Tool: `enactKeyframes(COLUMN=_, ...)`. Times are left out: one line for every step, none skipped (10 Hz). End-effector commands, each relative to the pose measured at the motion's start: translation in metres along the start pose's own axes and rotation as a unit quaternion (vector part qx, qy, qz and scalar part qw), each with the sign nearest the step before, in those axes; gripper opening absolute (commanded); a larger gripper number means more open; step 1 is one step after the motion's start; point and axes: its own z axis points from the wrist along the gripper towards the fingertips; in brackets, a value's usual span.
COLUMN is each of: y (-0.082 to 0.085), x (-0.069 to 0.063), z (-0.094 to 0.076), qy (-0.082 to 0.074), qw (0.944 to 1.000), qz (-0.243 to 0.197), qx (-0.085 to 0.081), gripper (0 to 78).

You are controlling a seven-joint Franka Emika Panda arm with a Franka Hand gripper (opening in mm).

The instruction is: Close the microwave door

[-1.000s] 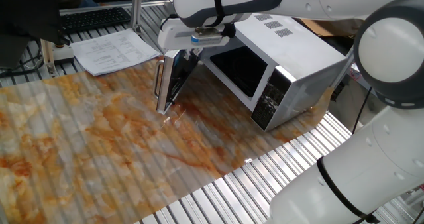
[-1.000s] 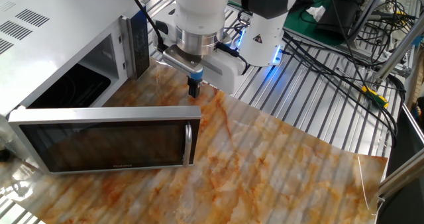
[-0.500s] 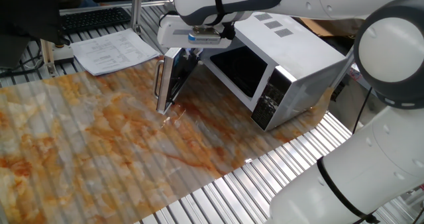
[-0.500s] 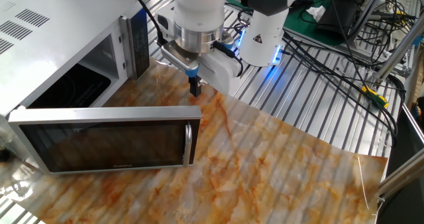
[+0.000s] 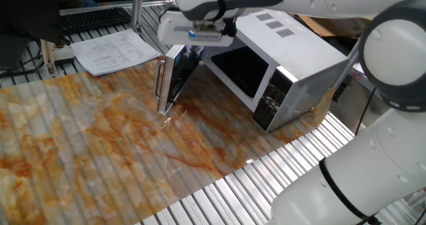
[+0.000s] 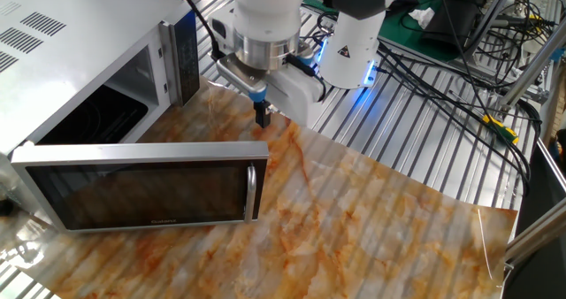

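Note:
The white microwave (image 5: 303, 58) stands at the back of the marble-patterned tabletop, its dark cavity (image 6: 106, 113) exposed. The microwave door (image 6: 133, 188) is swung wide open, about square to the front, with its vertical silver bar handle (image 6: 252, 191) at the free end. In one fixed view the door (image 5: 174, 78) shows edge-on. My gripper (image 6: 263, 116) points down, fingers together and empty. It hovers well above the tabletop, on the inner side of the door near its handle end, a small gap away from it.
The black control panel (image 6: 184, 60) faces the gripper's side. The robot base (image 6: 354, 42), lit blue, and cables (image 6: 442, 60) lie behind. Papers (image 5: 113, 52) and a keyboard (image 5: 93, 17) sit at the far side. Bare metal slats (image 5: 253, 185) border the marble sheet.
The gripper has risen slightly and drifted a little away from the door. The door has not moved.

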Motion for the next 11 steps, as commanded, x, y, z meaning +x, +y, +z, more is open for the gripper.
enactKeyframes(y=0.010, x=0.006, z=-0.031, qy=-0.001, qw=0.9999, qz=0.014, qx=-0.006, gripper=0.0)
enactKeyframes(y=0.014, x=0.005, z=-0.034, qy=-0.002, qw=0.9998, qz=0.017, qx=-0.007, gripper=0.0)
enactKeyframes(y=0.018, x=0.002, z=-0.038, qy=-0.002, qw=0.9997, qz=0.023, qx=-0.007, gripper=0.0)
enactKeyframes(y=0.023, x=-0.002, z=-0.043, qy=-0.002, qw=0.9996, qz=0.028, qx=-0.007, gripper=0.0)
enactKeyframes(y=0.024, x=-0.003, z=-0.044, qy=-0.002, qw=0.9996, qz=0.029, qx=-0.007, gripper=0.0)
enactKeyframes(y=0.030, x=-0.012, z=-0.051, qy=-0.001, qw=0.9994, qz=0.033, qx=-0.008, gripper=0.0)
enactKeyframes(y=0.032, x=-0.019, z=-0.054, qy=0.001, qw=0.9993, qz=0.036, qx=-0.009, gripper=0.0)
enactKeyframes(y=0.033, x=-0.021, z=-0.056, qy=0.001, qw=0.9992, qz=0.038, qx=-0.009, gripper=0.0)
enactKeyframes(y=0.036, x=-0.031, z=-0.062, qy=0.001, qw=0.9990, qz=0.043, qx=-0.009, gripper=0.0)
enactKeyframes(y=0.039, x=-0.038, z=-0.065, qy=0.003, qw=0.9989, qz=0.046, qx=-0.009, gripper=0.0)
enactKeyframes(y=0.041, x=-0.043, z=-0.066, qy=0.003, qw=0.9988, qz=0.048, qx=-0.009, gripper=0.0)
